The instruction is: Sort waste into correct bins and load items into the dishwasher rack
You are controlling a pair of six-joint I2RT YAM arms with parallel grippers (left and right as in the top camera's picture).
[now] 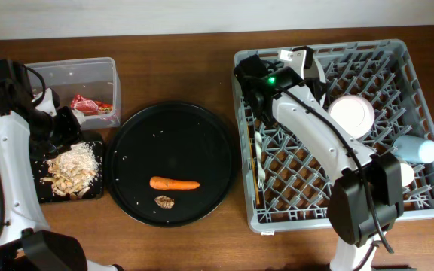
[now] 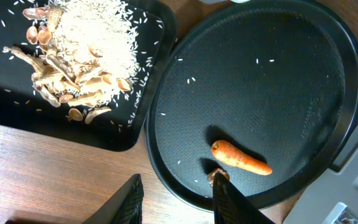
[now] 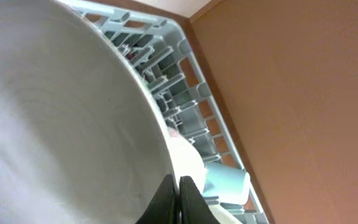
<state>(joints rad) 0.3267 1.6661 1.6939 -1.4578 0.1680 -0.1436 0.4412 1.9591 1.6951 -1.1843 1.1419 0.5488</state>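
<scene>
My left gripper (image 2: 179, 182) hangs between the black tray (image 2: 17, 115) and the round tray (image 2: 291, 93), fingers spread, empty. My right gripper (image 3: 178, 190) sits at the rack's (image 1: 319, 223) far left, fingers closed on the pale plate's edge. The orange carrot (image 1: 174, 183) lies on the round tray.

The far half of the round black tray (image 1: 179, 135) lay bare, open from above; the carrot (image 1: 174, 183) and brown lump (image 1: 164, 201) sat near its front edge. The right arm (image 1: 315, 128) stretched across the left side of the rack (image 1: 292, 218), barring the way there.
</scene>
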